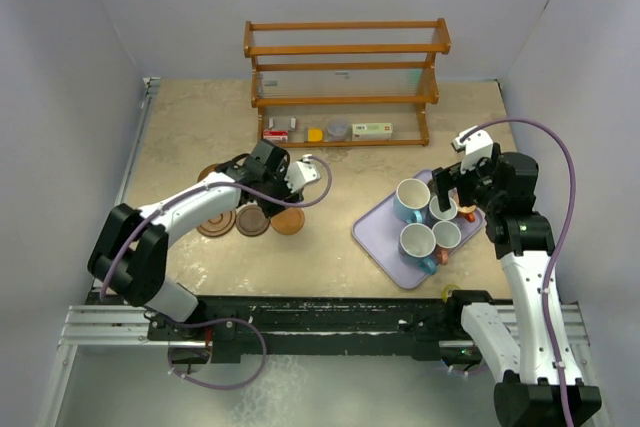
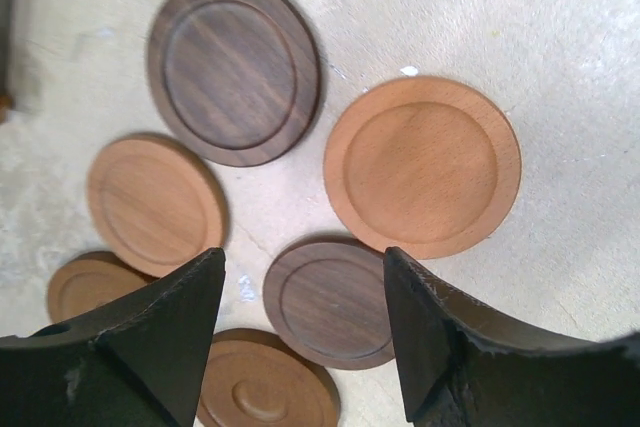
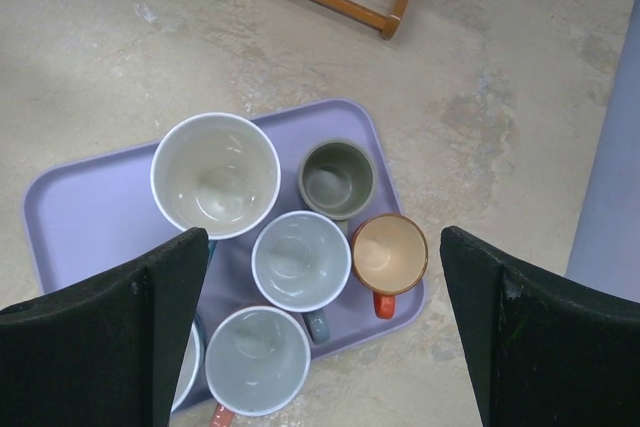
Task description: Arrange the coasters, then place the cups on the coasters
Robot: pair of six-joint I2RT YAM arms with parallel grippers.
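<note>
Looked partly done: found the coasters bunched flat on the table left of centre, some touching, already in two rows of three, and the cups crowded on the lavender tray toward the right edge (none on a disc). Saw the left gripper poised over the coasters, jaws parted, gripping nothing; saw the right gripper spread wide above the cups, touching none.
</note>
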